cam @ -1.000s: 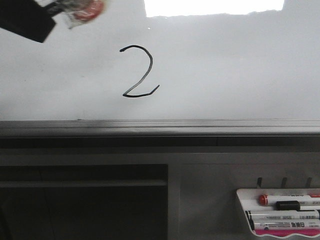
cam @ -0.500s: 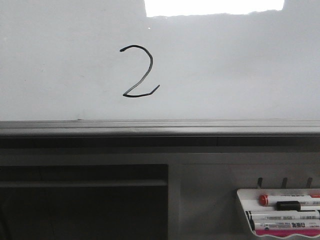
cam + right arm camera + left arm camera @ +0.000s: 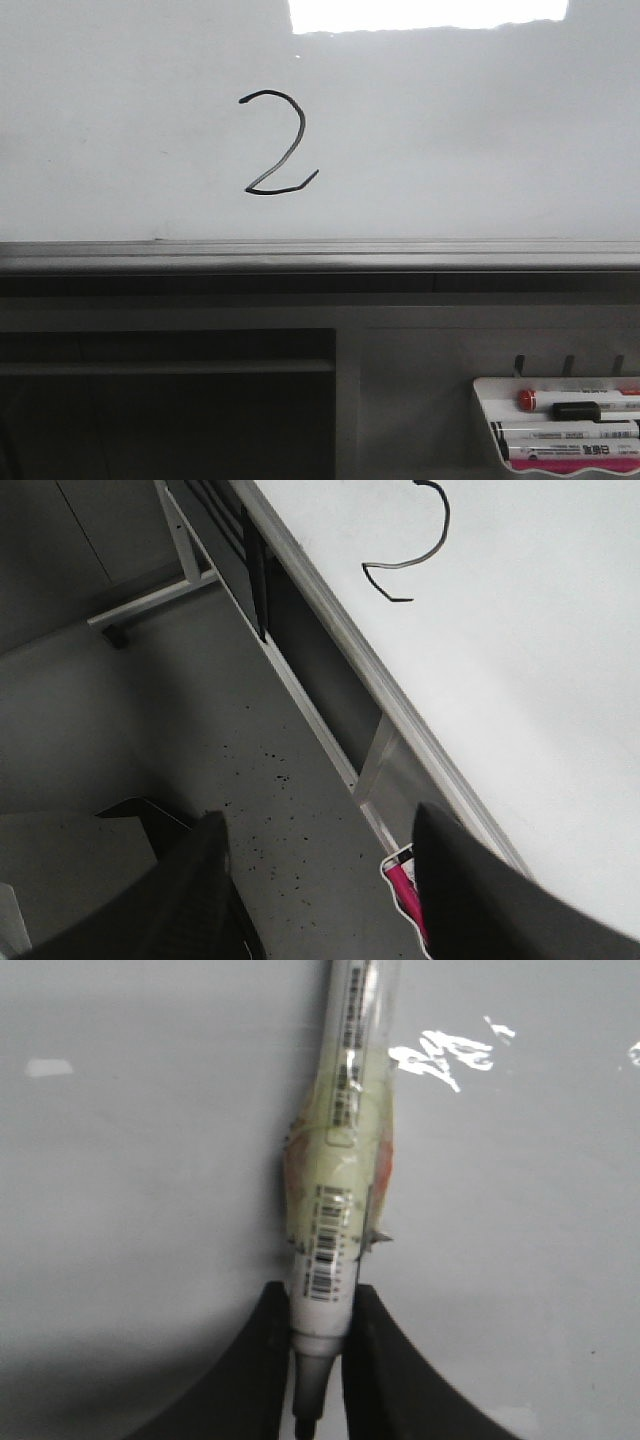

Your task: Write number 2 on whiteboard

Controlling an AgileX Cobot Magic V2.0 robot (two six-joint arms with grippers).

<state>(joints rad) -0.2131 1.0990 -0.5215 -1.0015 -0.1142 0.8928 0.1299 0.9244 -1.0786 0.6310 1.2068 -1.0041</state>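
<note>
A black hand-drawn number 2 [image 3: 277,142] stands on the pale whiteboard [image 3: 450,130] left of centre, above the grey lower rail [image 3: 320,255]. The same number 2 [image 3: 412,550] shows in the right wrist view on the whiteboard [image 3: 540,650]. In the left wrist view my left gripper [image 3: 318,1360] is shut on a white marker [image 3: 335,1190] with barcode labels, its dark tip down between the fingers, against a plain grey surface. My right gripper [image 3: 320,880] hangs open and empty over the floor beside the board. Neither gripper shows in the front view.
A small white tray [image 3: 560,420] holding several markers hangs at the lower right below the rail; its pink edge [image 3: 402,885] shows by the right finger. A dark recess [image 3: 165,400] sits under the board at the left. Speckled grey floor [image 3: 250,780] lies below.
One second ago the left gripper with the taped marker showed at the front view's upper left corner; it has left that view. The number 2 is unchanged.
</note>
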